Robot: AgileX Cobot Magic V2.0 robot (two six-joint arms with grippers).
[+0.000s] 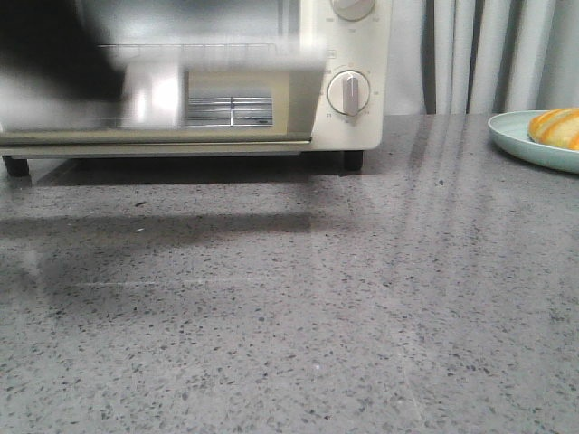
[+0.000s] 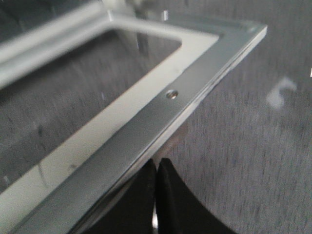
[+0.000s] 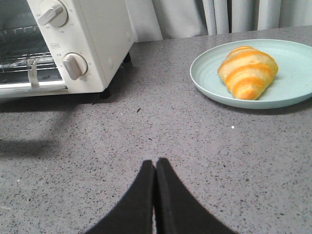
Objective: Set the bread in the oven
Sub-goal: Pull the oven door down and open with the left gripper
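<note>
The bread (image 3: 247,72), a golden-orange striped croissant roll, lies on a pale green plate (image 3: 292,92) at the far right of the table; it also shows in the front view (image 1: 557,127). The cream-white oven (image 1: 348,81) stands at the back left; it also shows in the right wrist view (image 3: 92,39). Its glass door (image 1: 208,99) is part way down and blurred. My left gripper (image 2: 157,163) is shut, its tips right at the door's metal edge (image 2: 161,122). My right gripper (image 3: 155,163) is shut and empty, low over the table, apart from the plate.
Grey speckled tabletop (image 1: 362,298) stretches between oven and plate. The oven's wire rack (image 1: 226,110) shows through the door opening, dial knobs (image 1: 348,92) at its right. Pale curtains (image 1: 488,54) hang behind the table.
</note>
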